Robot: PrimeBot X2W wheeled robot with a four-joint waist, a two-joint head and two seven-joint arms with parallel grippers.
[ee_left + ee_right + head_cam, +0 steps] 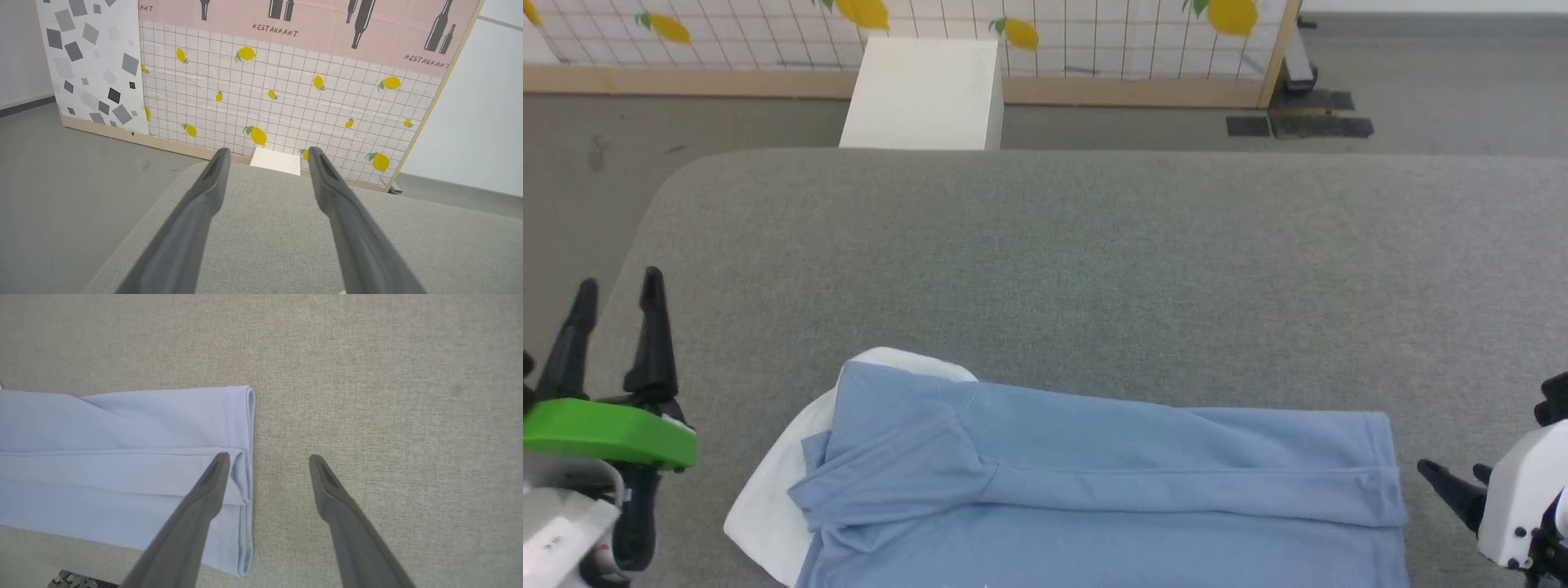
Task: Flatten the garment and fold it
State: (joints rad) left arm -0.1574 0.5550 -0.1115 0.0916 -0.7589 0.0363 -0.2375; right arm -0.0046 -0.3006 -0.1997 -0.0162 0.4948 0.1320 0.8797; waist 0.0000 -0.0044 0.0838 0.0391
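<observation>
The left gripper (618,282) is seen at the lower left of the head view, with its two dark fingers spread apart and pointed up the frame; nothing is held between them. The right gripper (268,456), at the lower right, is also released; in its wrist view one finger is seen in front of the hem corner of the garment (1094,482). The garment is laid folded at the bottom centre on the grey padded table (1094,269). At the top, a white box (923,94) and a lemon-patterned panel (286,102) are seen on the grey floor (572,163)
</observation>
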